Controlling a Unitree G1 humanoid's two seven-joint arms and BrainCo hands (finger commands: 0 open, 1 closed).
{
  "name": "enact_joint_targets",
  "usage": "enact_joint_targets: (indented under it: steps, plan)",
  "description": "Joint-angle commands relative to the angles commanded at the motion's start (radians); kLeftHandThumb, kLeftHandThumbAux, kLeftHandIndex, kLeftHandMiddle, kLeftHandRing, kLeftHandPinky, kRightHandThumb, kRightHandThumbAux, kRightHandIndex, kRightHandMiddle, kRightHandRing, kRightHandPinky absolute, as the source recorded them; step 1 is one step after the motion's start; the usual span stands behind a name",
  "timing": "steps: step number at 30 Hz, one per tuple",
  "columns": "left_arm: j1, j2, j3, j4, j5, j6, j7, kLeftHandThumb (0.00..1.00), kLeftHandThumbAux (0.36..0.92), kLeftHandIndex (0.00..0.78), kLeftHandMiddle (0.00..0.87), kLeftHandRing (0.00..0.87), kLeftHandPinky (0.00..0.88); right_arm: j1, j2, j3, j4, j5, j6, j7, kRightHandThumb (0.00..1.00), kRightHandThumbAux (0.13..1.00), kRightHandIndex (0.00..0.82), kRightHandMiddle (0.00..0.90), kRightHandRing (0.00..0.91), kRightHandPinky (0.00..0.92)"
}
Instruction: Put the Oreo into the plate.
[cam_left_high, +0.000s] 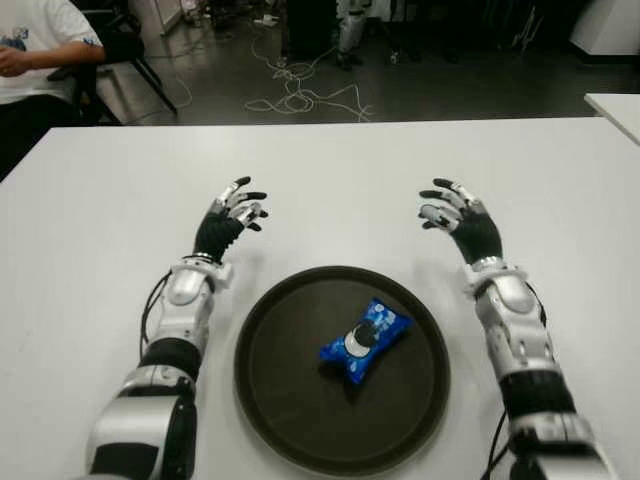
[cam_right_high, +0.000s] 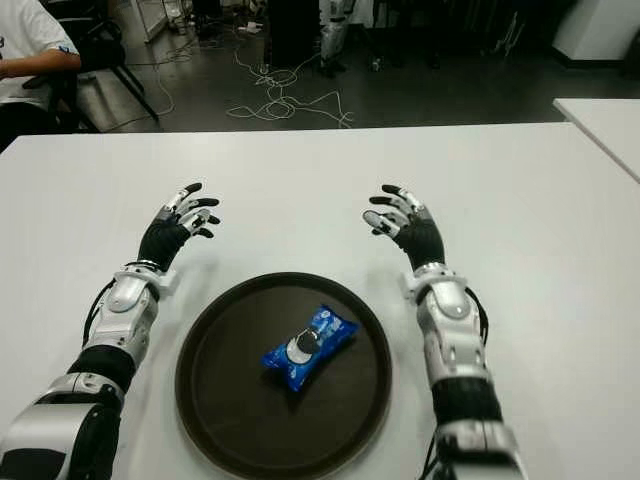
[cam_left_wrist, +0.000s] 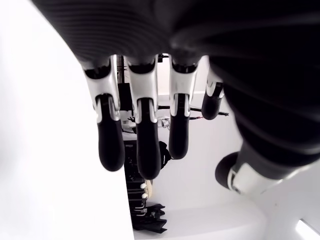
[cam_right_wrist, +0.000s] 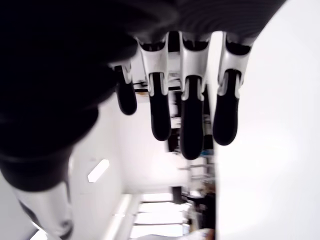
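A blue Oreo packet (cam_left_high: 365, 340) lies tilted inside the round dark plate (cam_left_high: 290, 400) on the white table (cam_left_high: 90, 230), near the plate's middle. My left hand (cam_left_high: 236, 210) hovers beyond the plate's far-left rim, fingers relaxed and holding nothing. My right hand (cam_left_high: 450, 212) is beyond the far-right rim, likewise open and empty. Both wrist views show only spread fingers (cam_left_wrist: 142, 150) (cam_right_wrist: 190, 125) with nothing between them.
A seated person in a white shirt (cam_left_high: 30, 50) is at the table's far-left corner beside a chair. Cables (cam_left_high: 300, 95) lie on the floor past the far edge. A second white table (cam_left_high: 615, 110) shows at far right.
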Motion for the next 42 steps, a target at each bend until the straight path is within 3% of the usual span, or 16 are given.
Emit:
enact_joint_targets:
  steps: [11,24,42]
  plan:
    - [0.016,-0.008,0.007,-0.037,-0.023,0.006,-0.021,0.219,0.633,0.114,0.288,0.376,0.459,0.022,0.009,0.010,-0.050,-0.039,-0.007,-0.057,0.003,0.763,0.278,0.423,0.487,0.540]
    - [0.033,-0.019,0.012,-0.083,-0.044,0.035,-0.020,0.239,0.662,0.116,0.288,0.383,0.477,0.023,0.006,0.024,-0.060,-0.092,0.016,-0.109,0.114,0.777,0.280,0.420,0.475,0.534]
    - [0.039,-0.023,0.017,-0.088,-0.036,0.008,-0.010,0.229,0.654,0.113,0.282,0.368,0.469,0.003,0.000,0.020,0.013,-0.097,-0.038,-0.114,0.081,0.787,0.288,0.398,0.445,0.498]
